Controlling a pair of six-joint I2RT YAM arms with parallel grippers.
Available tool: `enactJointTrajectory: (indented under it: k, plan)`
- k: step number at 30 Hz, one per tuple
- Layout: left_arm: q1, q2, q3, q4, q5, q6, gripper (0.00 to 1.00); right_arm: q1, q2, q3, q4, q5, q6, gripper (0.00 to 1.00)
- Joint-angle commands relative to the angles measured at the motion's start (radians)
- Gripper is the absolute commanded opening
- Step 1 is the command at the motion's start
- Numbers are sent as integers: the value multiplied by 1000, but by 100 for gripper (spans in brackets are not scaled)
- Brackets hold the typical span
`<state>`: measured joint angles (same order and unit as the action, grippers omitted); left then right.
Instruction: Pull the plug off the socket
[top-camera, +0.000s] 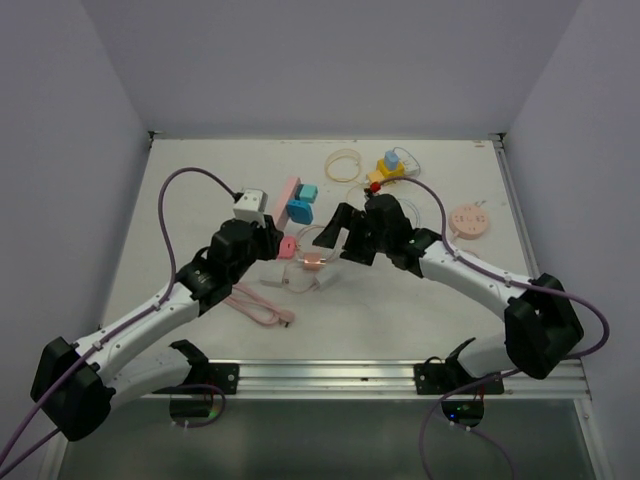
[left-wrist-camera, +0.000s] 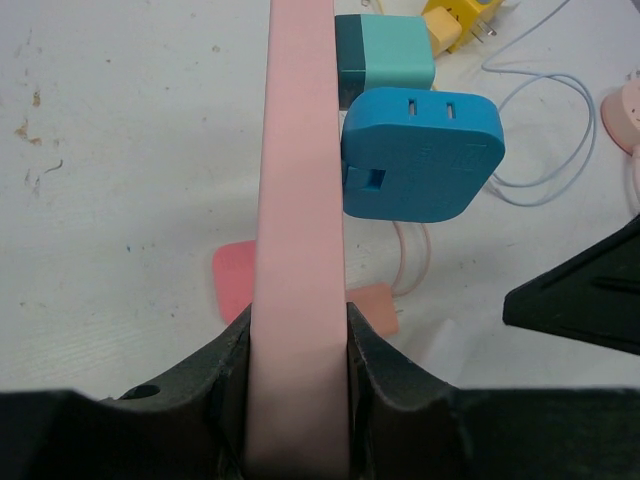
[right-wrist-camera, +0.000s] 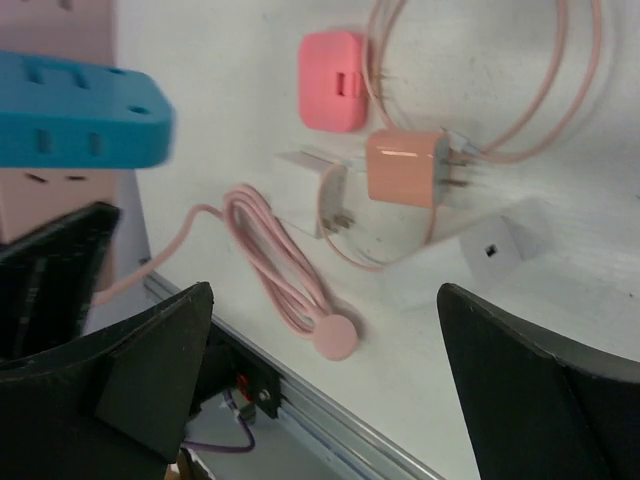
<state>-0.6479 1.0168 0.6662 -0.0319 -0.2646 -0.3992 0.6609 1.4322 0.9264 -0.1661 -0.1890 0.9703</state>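
Note:
A long pink socket strip (left-wrist-camera: 298, 200) is clamped between my left gripper's (left-wrist-camera: 298, 322) jaws and held tilted above the table; it also shows in the top view (top-camera: 288, 193). A blue plug (left-wrist-camera: 420, 155) sits in the strip's right side, with a teal plug (left-wrist-camera: 385, 55) in it just beyond. In the top view the blue plug (top-camera: 299, 210) lies between the two grippers. My right gripper (top-camera: 345, 238) is open and empty, just right of the blue plug and apart from it. In the right wrist view the blue plug (right-wrist-camera: 80, 110) is upper left, outside the wide jaws (right-wrist-camera: 325, 350).
On the table below lie a pink charger (right-wrist-camera: 332, 80), an orange charger (right-wrist-camera: 405, 168), a white charger (right-wrist-camera: 310, 190), a white cube (right-wrist-camera: 495, 250) and a coiled pink cable (right-wrist-camera: 280, 280). A yellow adapter (top-camera: 390, 168), a coiled yellow cable and a pink round socket (top-camera: 469, 221) lie further back.

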Motion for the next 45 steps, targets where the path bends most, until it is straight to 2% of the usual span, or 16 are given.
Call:
enactJointTrajectory:
  k: [1, 4, 7, 13, 17, 21, 26, 35, 40, 43, 45]
  plan:
    - [7, -46, -5, 86, 39, 7, 0, 0, -73, -7, 132, 71, 36, 99]
    - [7, -50, -13, 92, 73, 3, 0, 0, -79, -5, 221, 74, 44, 99]
    - [5, -53, -14, 87, 96, 3, 0, 0, -53, 43, 255, 54, -45, 97]
    - [7, -63, 6, 41, 131, 3, 0, 0, -33, 98, 251, 31, -376, 81]
    - [5, -57, 29, -5, 156, 5, 0, 2, -30, 104, 266, -38, -557, 81]
    - [5, -54, 41, -22, 174, 3, 0, 3, -24, 112, 257, -116, -683, 81]
    - [7, -58, 55, -31, 179, 2, 0, 2, 10, 121, 261, -184, -743, 75]
    - [5, -34, 69, -36, 228, -21, 0, 8, 46, 129, 257, -233, -800, 44]
    - [5, -26, 78, -45, 229, -20, 0, 17, 73, 146, 249, -231, -812, 36]
    - [7, -23, 76, -46, 229, -18, 0, 22, 86, 158, 238, -224, -818, 27]
    - [5, -15, 76, -62, 197, -21, 0, 25, 88, 163, 231, -218, -823, 13]
